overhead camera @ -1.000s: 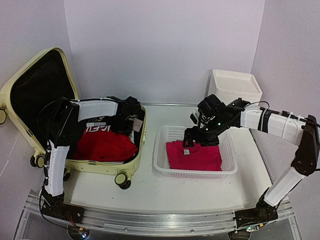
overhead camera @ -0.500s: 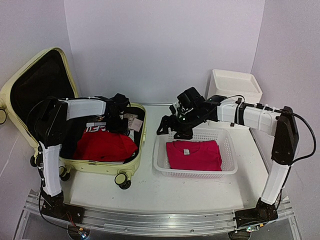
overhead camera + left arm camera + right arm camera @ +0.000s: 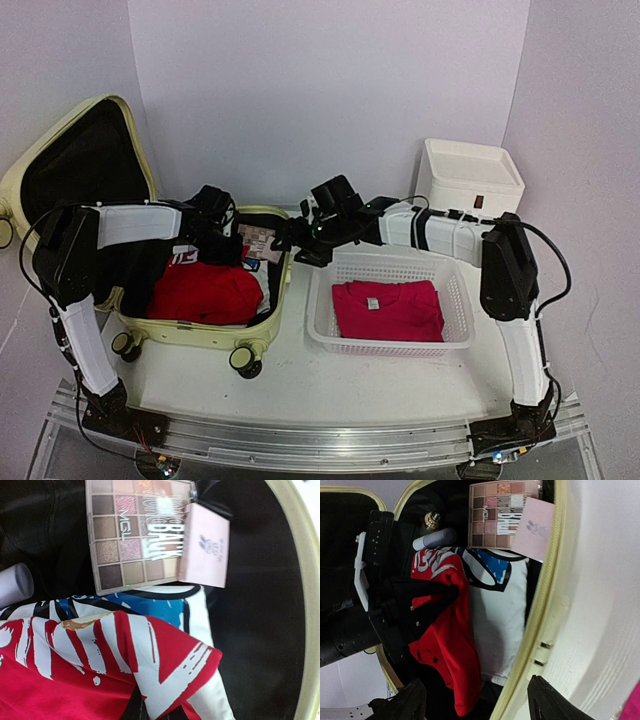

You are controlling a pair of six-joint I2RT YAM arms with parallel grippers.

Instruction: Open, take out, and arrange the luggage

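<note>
The pale yellow-green suitcase [image 3: 190, 335] lies open at the left with its black-lined lid [image 3: 70, 180] upright. Inside are a red shirt [image 3: 205, 295], a white shirt with blue print [image 3: 500, 610], an eyeshadow palette [image 3: 135, 530] and a pink card [image 3: 205, 547]. My left gripper [image 3: 220, 243] is inside the suitcase, shut on a fold of the red printed shirt [image 3: 125, 660], which hides its fingers in the left wrist view. It shows in the right wrist view [image 3: 440, 592] pinching the red cloth. My right gripper [image 3: 477, 695] is open and empty over the suitcase's right rim [image 3: 547, 595].
A white mesh basket [image 3: 320, 300] right of the suitcase holds a folded pink-red shirt [image 3: 388, 310]. A white drawer box [image 3: 470, 175] stands at the back right. A lavender tube [image 3: 435, 539] lies beside the palette. The suitcase wheels [image 3: 245, 360] stick out toward the front.
My right gripper left the basket, with the pink-red shirt lying in it, and swung left to the suitcase's right rim. My left gripper rose a little inside the suitcase.
</note>
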